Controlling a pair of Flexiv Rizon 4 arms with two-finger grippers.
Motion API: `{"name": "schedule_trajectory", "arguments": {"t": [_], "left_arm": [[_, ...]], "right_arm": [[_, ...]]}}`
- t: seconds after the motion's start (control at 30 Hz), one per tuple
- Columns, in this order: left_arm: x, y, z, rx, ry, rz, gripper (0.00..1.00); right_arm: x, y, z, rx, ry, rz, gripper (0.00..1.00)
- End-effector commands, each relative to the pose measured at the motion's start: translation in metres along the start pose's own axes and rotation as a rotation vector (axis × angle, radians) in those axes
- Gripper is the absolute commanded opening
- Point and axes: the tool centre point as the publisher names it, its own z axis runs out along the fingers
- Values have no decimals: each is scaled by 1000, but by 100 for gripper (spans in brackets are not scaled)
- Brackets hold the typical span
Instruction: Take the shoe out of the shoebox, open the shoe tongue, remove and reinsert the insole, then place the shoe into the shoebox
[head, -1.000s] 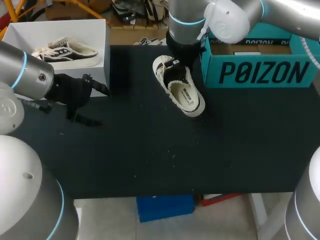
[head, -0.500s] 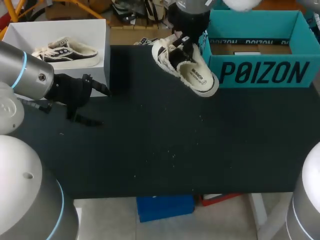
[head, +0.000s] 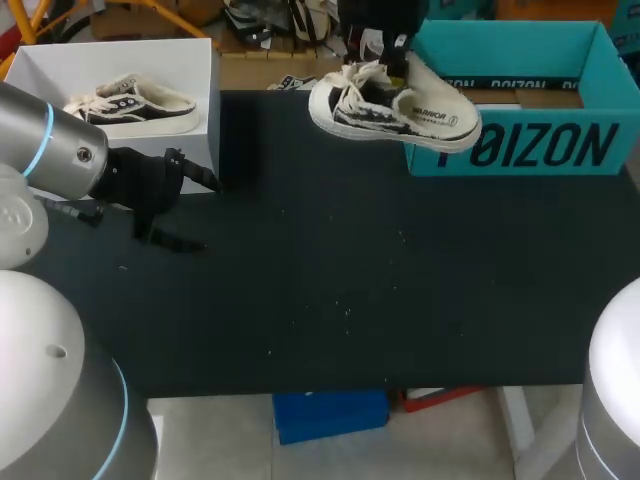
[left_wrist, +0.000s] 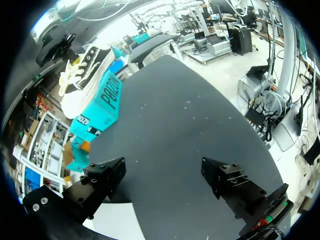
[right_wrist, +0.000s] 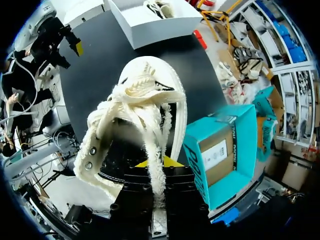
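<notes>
A cream and black slip-on shoe (head: 390, 105) hangs in the air, side-on, with its heel over the front left corner of the teal shoebox (head: 540, 145). My right gripper (head: 385, 40) is above it, shut on the shoe's upper edge. In the right wrist view the shoe (right_wrist: 145, 105) hangs from the gripper (right_wrist: 155, 162), laces dangling, and the open teal shoebox (right_wrist: 220, 150) lies beside it. My left gripper (head: 195, 180) hangs still well above the table's left side, open and holding nothing. In the left wrist view the gripper (left_wrist: 162, 175) faces bare black table, with the shoe (left_wrist: 82, 75) and teal shoebox (left_wrist: 100, 107) far ahead.
A white open box (head: 40, 70) holding a second shoe (head: 130, 100) stands at the back left, just behind my left gripper. The black table (head: 320, 280) spreads across the middle and front.
My right arm has lifted the shoe off the table and carried it back and right towards the teal shoebox, turning it side-on. The left arm has stayed still.
</notes>
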Motion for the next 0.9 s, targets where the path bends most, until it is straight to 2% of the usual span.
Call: {"name": "schedule_trajectory", "arguments": {"t": [0.03, 0.43, 0.73, 0.9], "left_arm": [[2, 0, 0, 0, -6, 3, 100], [2, 0, 0, 0, -6, 3, 100], [2, 0, 0, 0, -6, 3, 100], [2, 0, 0, 0, -6, 3, 100]], "right_arm": [[-1, 7, -5, 75, -20, -141, 0], [-3, 6, -4, 79, -15, -141, 0], [-42, -17, -6, 76, -14, -145, 0], [-58, -28, -6, 68, -6, -148, 0]]}}
